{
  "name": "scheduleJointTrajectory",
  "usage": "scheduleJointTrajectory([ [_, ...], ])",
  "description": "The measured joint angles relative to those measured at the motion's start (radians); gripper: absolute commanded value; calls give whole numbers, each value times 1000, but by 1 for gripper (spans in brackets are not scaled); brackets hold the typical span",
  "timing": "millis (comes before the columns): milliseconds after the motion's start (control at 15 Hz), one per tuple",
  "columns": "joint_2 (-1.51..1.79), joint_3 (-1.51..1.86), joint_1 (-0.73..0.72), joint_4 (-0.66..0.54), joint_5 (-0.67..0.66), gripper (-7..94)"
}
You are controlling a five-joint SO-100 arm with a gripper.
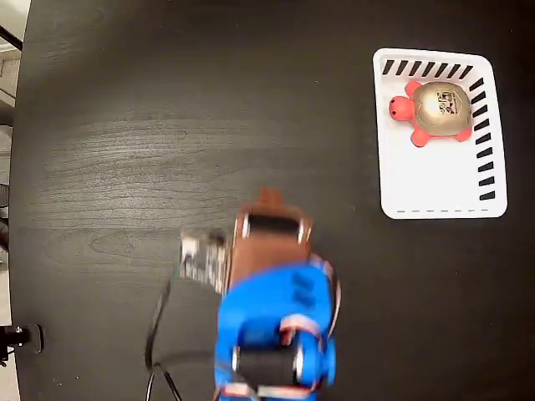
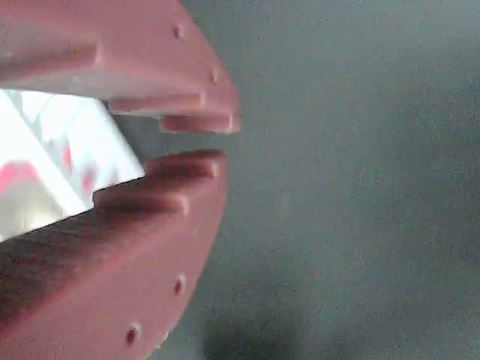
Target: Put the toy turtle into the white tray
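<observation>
- Beneath my jaws spreads a dark wood-grain table (image 1: 167, 125), with soft light glare on it.
- Far off my side, pale floor (image 1: 10, 83) shows.

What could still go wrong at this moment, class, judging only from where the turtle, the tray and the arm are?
1. The toy turtle lies in the white tray's top end, near the slotted edge; a bump might tip it out.
2. The hand, nearly shut and empty, is over bare table; a sweep toward the tray might shove it.
3. A cable loops beside the arm and might snag.
</observation>
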Motion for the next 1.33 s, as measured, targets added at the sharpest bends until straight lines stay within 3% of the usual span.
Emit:
scheduleJointTrajectory([
  [200,278,272,2,2,-17,0],
  [600,750,512,-26,196,-34,0],
  [1000,881,522,-26,436,-23,0],
  [1333,881,520,-32,448,-32,0],
])
